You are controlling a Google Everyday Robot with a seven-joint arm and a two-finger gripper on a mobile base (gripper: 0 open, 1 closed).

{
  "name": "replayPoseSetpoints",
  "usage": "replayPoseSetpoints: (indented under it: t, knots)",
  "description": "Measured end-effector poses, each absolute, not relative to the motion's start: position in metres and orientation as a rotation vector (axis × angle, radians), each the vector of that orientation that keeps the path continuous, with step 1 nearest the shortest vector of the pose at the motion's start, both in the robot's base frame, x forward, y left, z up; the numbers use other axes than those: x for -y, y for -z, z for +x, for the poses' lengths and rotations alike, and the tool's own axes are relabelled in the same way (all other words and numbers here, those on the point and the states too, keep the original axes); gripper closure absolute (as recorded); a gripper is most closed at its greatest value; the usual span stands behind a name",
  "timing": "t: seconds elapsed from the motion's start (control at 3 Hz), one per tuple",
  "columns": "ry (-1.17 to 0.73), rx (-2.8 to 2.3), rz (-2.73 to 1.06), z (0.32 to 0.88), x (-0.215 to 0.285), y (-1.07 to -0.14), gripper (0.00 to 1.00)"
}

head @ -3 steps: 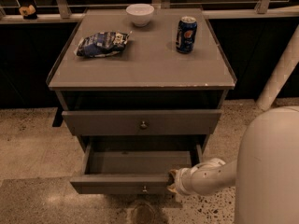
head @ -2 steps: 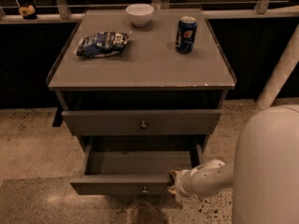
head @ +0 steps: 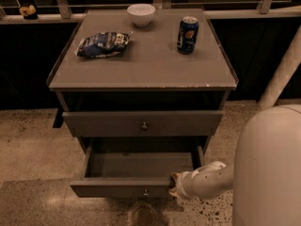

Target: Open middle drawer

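The hand (head: pixel 175 186) sits at the open middle drawer (head: pixel 117 188) front's right end; grip unclear

I see the middle drawer (head: pixel 117 188) matt grey, perhaps painted wood; gripper (head: pixel 174 185) at its right front corner, smooth whitish plastic.

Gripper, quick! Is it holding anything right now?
Gripper: at the right front end of the open middle drawer; whether it grips anything cannot be told.

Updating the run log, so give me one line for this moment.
middle drawer: pulled out | tool: at its front right corner | cabinet top: chip bag, soda can, bowl
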State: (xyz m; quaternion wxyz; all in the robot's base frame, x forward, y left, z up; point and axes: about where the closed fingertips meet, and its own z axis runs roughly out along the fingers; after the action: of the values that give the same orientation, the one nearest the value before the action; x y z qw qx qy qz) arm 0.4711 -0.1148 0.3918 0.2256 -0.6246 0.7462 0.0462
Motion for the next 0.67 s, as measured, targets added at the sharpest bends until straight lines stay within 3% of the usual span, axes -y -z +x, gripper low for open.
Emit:
replayPoseSetpoints:
  t: [0.67]
  knots:
    - [-0.142,-2.070,-1.719,0.4628,0.1139,-0.3917,1.00]
